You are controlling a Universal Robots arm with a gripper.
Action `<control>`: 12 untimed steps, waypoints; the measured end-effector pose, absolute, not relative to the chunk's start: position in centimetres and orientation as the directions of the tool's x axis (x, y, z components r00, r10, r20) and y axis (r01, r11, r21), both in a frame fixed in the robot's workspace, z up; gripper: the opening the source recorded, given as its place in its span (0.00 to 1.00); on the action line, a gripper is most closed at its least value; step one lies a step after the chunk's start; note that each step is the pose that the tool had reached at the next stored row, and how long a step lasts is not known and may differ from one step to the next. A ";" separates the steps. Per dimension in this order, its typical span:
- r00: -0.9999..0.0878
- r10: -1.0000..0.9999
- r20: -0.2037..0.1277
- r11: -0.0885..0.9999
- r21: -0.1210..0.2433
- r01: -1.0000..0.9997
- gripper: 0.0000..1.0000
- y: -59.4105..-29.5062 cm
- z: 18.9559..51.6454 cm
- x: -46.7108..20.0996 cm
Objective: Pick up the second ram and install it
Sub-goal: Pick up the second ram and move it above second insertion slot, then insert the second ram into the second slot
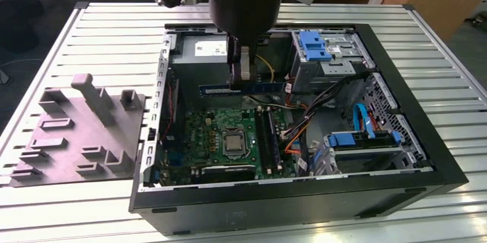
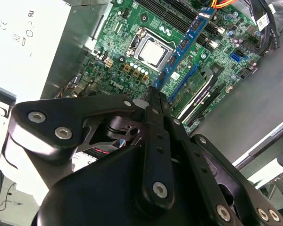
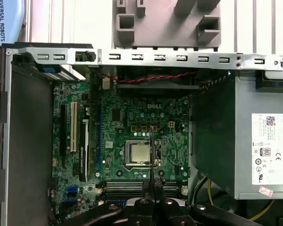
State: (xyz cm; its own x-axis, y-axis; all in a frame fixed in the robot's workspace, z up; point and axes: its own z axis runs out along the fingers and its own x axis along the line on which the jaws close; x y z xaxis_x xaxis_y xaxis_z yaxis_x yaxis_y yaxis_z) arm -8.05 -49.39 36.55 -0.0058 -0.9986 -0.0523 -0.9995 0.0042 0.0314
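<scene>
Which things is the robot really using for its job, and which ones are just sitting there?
For the job:
- the second ram, up in the air over the open case
- the gripper, shut on it
- the motherboard below

Just sitting there:
- the grey holder tray beside the case
- the blue drive bracket
- the power supply

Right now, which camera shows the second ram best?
The exterior view: the second ram shows full length, level above the motherboard, clamped mid-length by the gripper. The second wrist view shows it foreshortened, pointing away from the camera; the first wrist view, edge-on.
</scene>
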 end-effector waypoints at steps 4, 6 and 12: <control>-0.006 -0.999 -0.053 0.004 0.031 -1.000 0.11 -49.4 36.3 -8.1; -0.006 -0.999 -0.053 0.004 0.031 -0.999 0.11 -49.4 36.3 -8.1; -0.006 -0.999 -0.054 0.004 0.031 -0.999 0.11 -49.4 36.3 -8.1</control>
